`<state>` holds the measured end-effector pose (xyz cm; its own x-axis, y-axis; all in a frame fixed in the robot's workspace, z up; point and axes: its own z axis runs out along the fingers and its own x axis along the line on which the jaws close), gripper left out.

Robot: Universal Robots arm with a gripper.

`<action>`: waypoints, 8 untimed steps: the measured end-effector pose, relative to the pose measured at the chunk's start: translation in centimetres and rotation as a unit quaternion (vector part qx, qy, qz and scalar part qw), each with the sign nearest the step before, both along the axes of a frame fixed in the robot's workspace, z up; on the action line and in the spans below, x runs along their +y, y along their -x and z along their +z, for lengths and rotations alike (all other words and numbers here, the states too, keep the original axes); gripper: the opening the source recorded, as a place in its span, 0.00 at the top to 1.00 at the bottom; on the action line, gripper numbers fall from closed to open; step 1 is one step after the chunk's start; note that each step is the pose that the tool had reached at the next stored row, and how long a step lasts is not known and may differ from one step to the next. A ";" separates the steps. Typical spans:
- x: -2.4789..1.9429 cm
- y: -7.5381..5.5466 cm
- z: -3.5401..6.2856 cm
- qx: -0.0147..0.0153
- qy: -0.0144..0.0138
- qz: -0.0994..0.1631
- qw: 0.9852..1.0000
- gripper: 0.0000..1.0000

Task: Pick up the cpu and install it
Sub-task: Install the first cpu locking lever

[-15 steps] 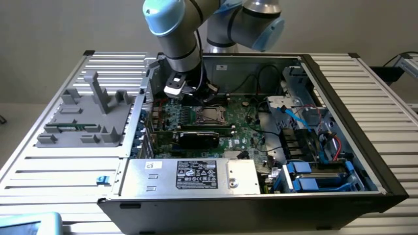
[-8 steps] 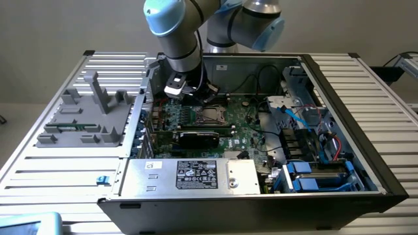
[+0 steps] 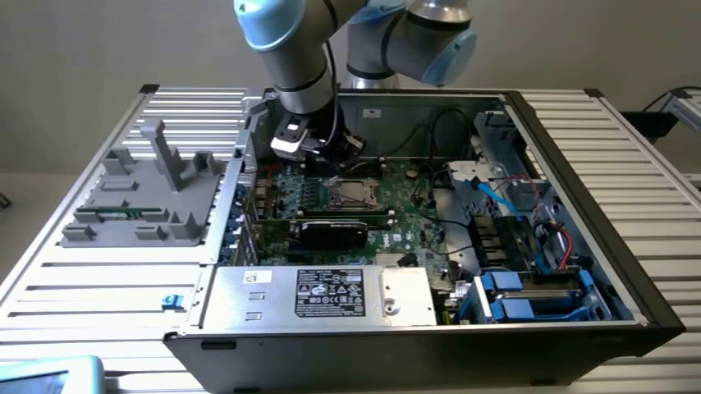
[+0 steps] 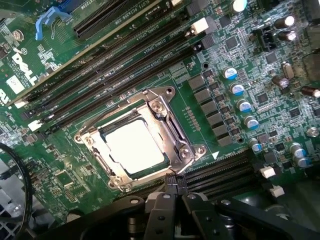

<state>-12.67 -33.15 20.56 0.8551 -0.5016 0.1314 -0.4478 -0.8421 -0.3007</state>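
The Universal Robots arm (image 3: 295, 49) is reaching down into an open computer case (image 3: 613, 246) that is lying on a slatted metal table (image 3: 646, 164). Its gripper (image 3: 348, 160) is hanging over the green motherboard (image 3: 411, 217), just beside the processor socket (image 3: 356, 193) and on the side away from the exterior view's camera. In the wrist view the gripper (image 4: 175, 186) is showing two dark fingertips (image 4: 169, 186) that are standing together, with nothing between them, and they are pointing at one edge of the metal socket frame (image 4: 160, 107); I cannot tell if they are touching it. The cpu (image 4: 135, 147) is lying flat inside this frame, its bright silver top facing up, and the frame is going around all its sides. In the exterior view the cpu (image 3: 356, 192) is appearing as a small pale square in the middle of the board. Long black memory slots (image 4: 125, 55) are running on one side of the socket, and a row of blue-topped capacitors (image 4: 236, 89) is standing on another side. In the exterior view a black expansion card (image 3: 334, 230) is sitting nearer to the camera than the socket, and a silver power supply with a label (image 3: 318, 291) is closing the front of the case. At the exterior view's left, outside the case, a grey holder tray (image 3: 143, 197) is resting on the table with a green memory stick (image 3: 121, 212) in it.
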 end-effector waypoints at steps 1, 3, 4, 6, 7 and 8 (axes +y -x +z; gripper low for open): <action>0.00 0.2 0.17 0.000 0.000 0.000 1.000 0.89; 0.00 0.7 0.35 0.000 0.000 0.000 1.000 0.89; 0.00 1.0 0.37 0.000 0.000 0.000 1.000 0.89; 0.06 1.3 0.37 -0.001 0.000 0.000 1.000 0.89; 0.08 1.5 0.37 -0.003 0.000 0.000 1.000 0.89; 0.10 1.5 0.36 -0.006 0.000 0.000 1.000 0.89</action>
<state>-14.18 -33.05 20.92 0.8533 -0.5016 0.1423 -0.4439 -0.8421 -0.3063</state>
